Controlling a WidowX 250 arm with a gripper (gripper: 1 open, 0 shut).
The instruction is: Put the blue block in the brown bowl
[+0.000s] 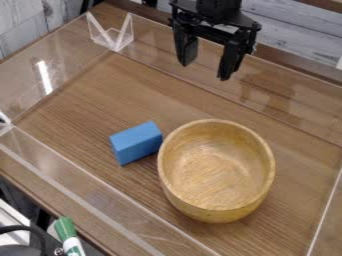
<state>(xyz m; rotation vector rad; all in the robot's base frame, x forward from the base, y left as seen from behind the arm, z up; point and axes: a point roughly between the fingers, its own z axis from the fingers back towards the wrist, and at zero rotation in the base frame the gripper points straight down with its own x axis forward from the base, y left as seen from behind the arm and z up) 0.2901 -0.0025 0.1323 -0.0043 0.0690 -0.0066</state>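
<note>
A small blue block (135, 142) lies flat on the wooden table, just left of the brown bowl (217, 169). The bowl is round, light wood with visible grain, and nothing lies inside it. My gripper (209, 55) hangs at the back of the scene, above the table and well behind both the block and the bowl. Its black fingers (229, 60) point downward and stand apart with nothing between them.
Clear acrylic walls (54, 75) ring the table surface, with a transparent triangular bracket (110, 32) at the back left. A dark object and a white and green marker sit at the bottom left, outside the wall.
</note>
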